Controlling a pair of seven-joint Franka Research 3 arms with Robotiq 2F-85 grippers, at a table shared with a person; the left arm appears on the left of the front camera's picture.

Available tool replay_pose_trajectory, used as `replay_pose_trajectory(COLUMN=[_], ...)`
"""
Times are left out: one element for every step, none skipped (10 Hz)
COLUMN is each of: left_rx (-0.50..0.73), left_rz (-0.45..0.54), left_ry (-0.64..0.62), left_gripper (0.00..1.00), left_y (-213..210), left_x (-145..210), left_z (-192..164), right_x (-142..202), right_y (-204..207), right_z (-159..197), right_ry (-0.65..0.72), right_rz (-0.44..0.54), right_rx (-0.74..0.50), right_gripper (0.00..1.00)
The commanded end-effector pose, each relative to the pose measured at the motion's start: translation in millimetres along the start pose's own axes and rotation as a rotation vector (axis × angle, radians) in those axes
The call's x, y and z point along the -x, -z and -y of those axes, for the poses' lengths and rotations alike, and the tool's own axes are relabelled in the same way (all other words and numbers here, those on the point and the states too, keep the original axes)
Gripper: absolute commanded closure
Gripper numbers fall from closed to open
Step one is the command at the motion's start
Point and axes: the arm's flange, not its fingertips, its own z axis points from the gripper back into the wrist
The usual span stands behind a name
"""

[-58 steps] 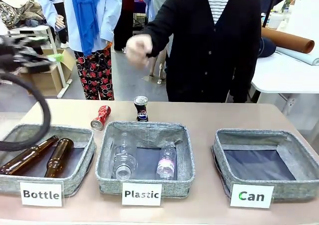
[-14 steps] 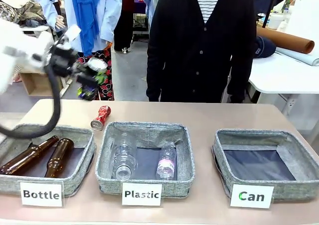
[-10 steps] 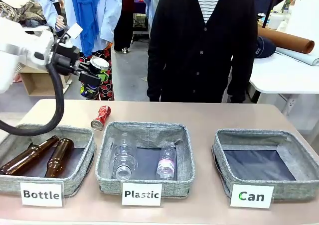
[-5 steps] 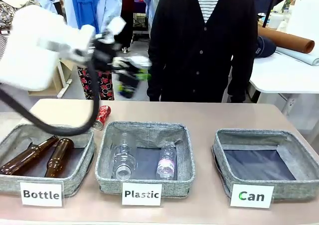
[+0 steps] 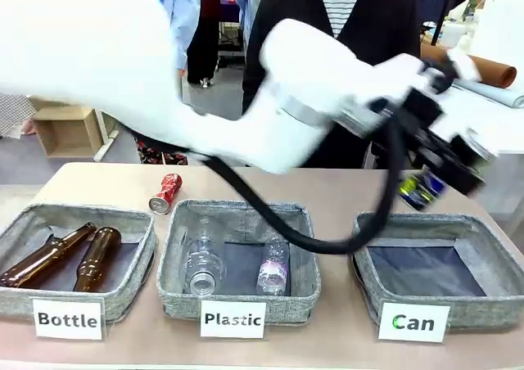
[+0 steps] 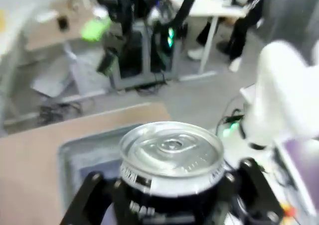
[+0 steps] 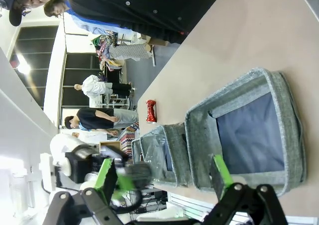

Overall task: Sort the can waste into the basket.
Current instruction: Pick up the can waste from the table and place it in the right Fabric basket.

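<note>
Table | left gripper grips Pepsi can above Can basket (blurred)

Left arm: white, smooth, thick rounded shells, blurred in the front view; a silvery-grey ring circles one joint.
Cable: thick, black, a long loop of hose running along the left arm.
Left claw: black with bright green finger pads; two broad angular fingers of matt black metal, seen from the wrist.
Right claw: black jointed links with round pivot pins; slim fingers faced with bright green pads.
Person: black long-sleeved cardigan with small pale buttons, worn open at the neck over a white top with thin dark stripes.
</note>
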Motion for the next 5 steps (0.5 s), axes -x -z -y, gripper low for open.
replay_pose_trajectory(left_rx=[0.023, -0.006, -0.049, -0.097, -0.043], left_rz=[-0.099, -0.156, -0.226, -0.248, -0.175], left_ry=[-0.106, -0.148, -0.159, -0.146, -0.135], left_gripper=[1.0, 1.0, 1.0, 1.0, 1.0], left_y=[63, 97, 114, 113, 100], left_x=[-27, -17, -10, -5, 39], left_z=[-76, -89, -98, -108, -53], right_x=[10, 21, 31, 44, 49], right_y=[-37, -74, -99, -118, -122], right_z=[8, 18, 28, 36, 39], right_ry=[0.035, 0.041, 0.075, 0.086, 0.067], right_rz=[-0.022, 0.033, 0.087, 0.138, 0.164], right_rx=[-0.019, 0.031, 0.123, 0.158, 0.089], right_gripper=[0.0, 0.0, 0.0, 0.0, 0.0])
